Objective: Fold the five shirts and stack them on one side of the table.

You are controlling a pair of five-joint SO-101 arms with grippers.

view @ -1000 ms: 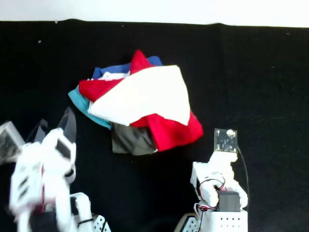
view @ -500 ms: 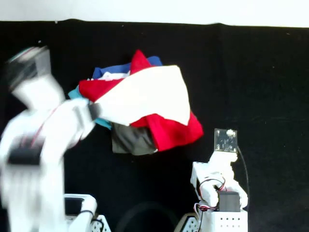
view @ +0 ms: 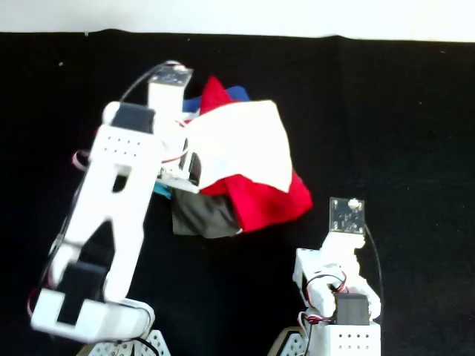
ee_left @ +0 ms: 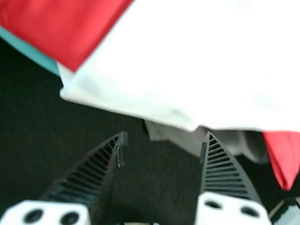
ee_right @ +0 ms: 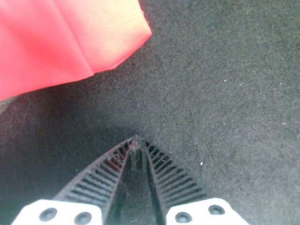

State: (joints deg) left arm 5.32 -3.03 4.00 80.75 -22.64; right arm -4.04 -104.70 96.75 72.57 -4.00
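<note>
High view: heap of shirts (view: 245, 159) mid-table (view: 401, 111); white shirt (view: 237, 144) uppermost, red shirt (view: 263, 200) and grey shirt (view: 204, 215) beneath. Left arm (view: 119, 193) overlaps the heap's edge. Left gripper (ee_left: 164, 137): fingers apart, at the white shirt's hem. Right gripper (ee_right: 136, 140): fingers together, above bare cloth near the red shirt.

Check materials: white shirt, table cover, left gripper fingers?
White shirt: soft matte fabric, weave unclear; it drapes and creases. Table cover: black felt-like cloth, fuzzy with lint specks. Left gripper fingers: black rigid plastic, likely printed; ribbed lattice, matte.
</note>
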